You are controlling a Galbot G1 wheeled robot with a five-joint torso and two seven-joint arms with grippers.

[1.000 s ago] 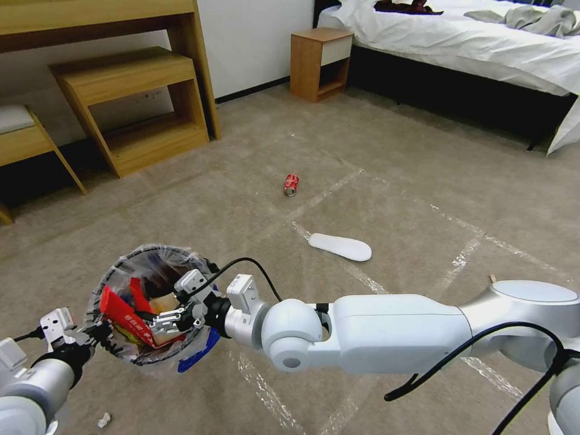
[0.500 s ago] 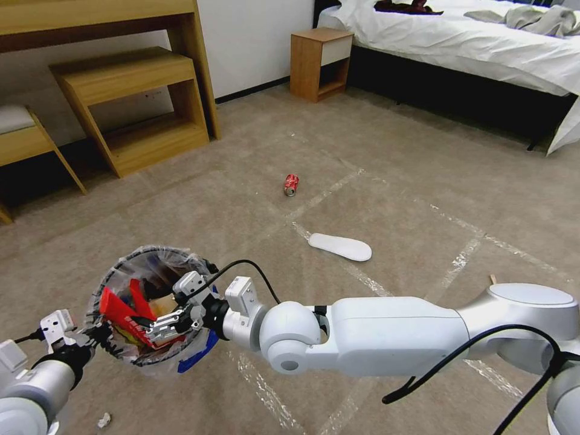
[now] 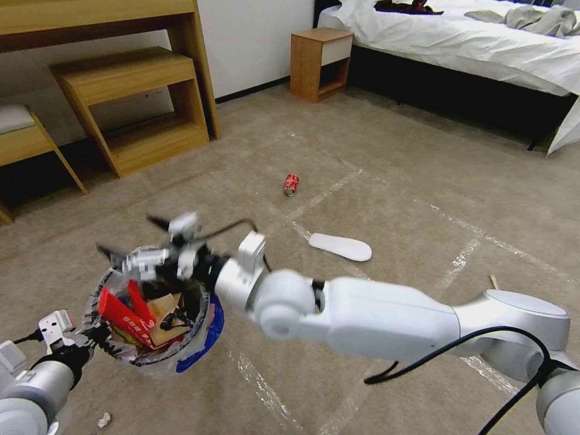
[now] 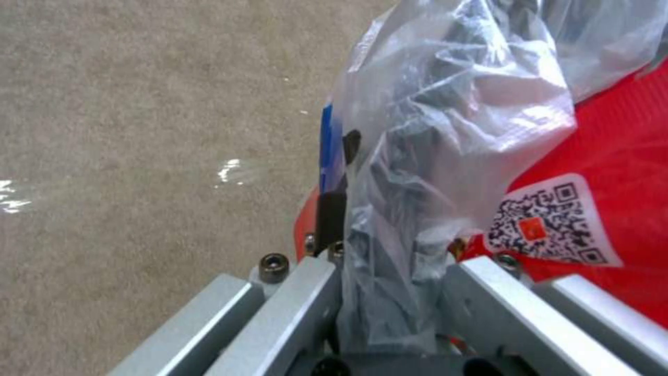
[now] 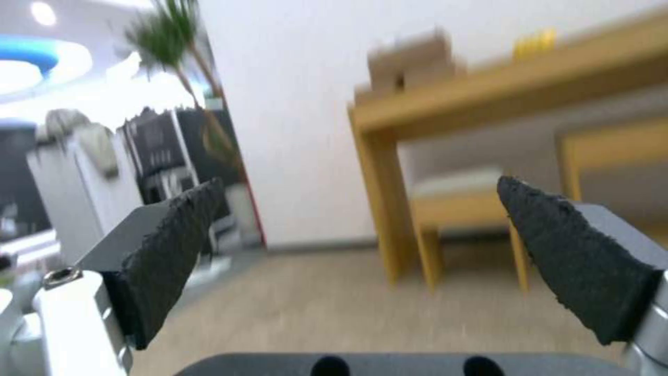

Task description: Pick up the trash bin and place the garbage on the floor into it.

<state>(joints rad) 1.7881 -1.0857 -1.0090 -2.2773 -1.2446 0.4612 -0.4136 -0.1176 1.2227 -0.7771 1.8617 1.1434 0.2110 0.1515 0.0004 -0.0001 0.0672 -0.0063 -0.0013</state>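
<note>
Left gripper (image 3: 99, 338) is clenched on the trash bin (image 3: 151, 314) rim at lower left, holding it off the floor (image 3: 393, 199) as a catch, while right gripper (image 3: 130, 241), fingers spread and empty, swings up well above the rim.

Bright even indoor light, soft shadows, glare on tape strips (image 3: 338, 181), motion blur on right gripper (image 3: 130, 240)

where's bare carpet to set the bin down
Bare carpet lies between the red can and the bed, and between the wooden shelf unit and the trash bin. It is tighter around the white insole and under the right arm, near the right gripper.
</note>
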